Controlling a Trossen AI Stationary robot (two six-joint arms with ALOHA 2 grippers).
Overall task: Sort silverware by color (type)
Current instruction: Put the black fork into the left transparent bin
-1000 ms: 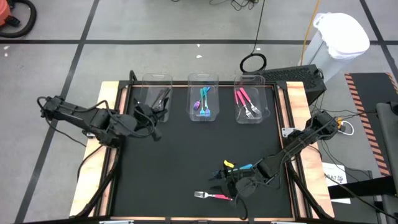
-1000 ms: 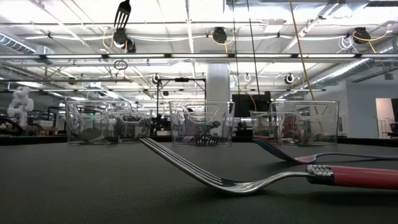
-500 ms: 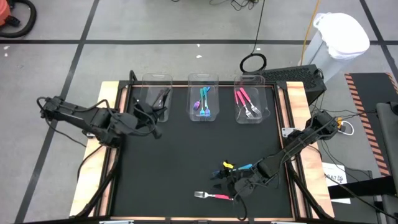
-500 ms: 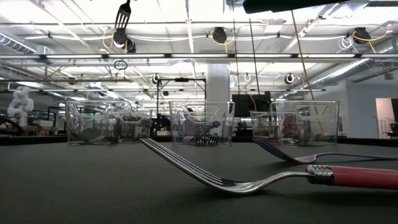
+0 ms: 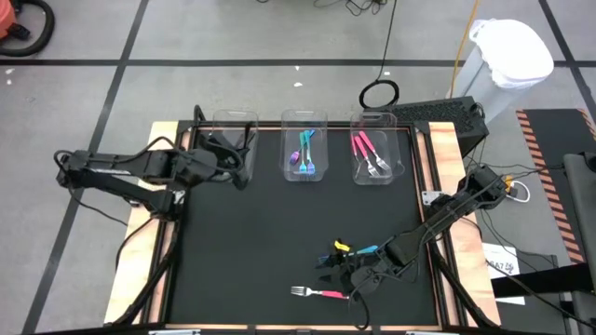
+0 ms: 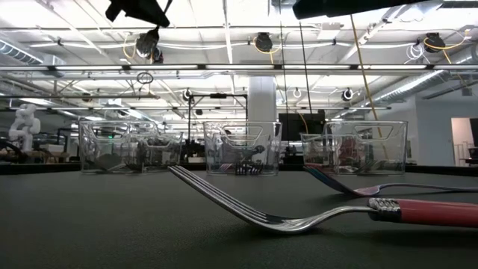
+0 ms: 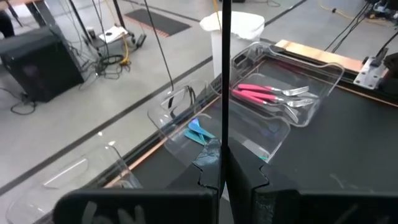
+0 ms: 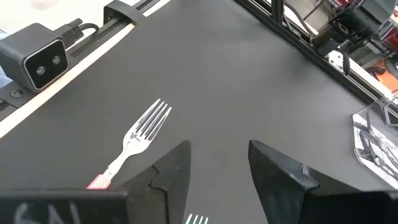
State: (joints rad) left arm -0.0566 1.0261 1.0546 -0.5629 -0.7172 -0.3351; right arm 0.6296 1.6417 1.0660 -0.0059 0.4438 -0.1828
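My left gripper hangs above the table's far left, just before the left clear bin of dark forks, shut on a dark fork. My right gripper stands open low over the table's near right part. Ahead of its fingers a pink-handled fork lies flat on the mat. The tines of another fork show just below the fingers. The middle bin holds blue and teal forks. The right bin holds pink forks. My left gripper pinches the dark fork between its two shut fingers. The fork shows edge-on as a thin dark bar running straight out past the fingertips. It is lifted clear of the table. Which part of the fork the fingers have cannot be told.
The three clear bins stand in a row along the black mat's far edge. A small camera block sits at the mat's near edge beside my right gripper. The mat's middle is bare.
My left gripper has swung toward the table's far edge and the left bin, carrying the dark fork clear of the table. It has also rolled a little. My right gripper has kept its place.
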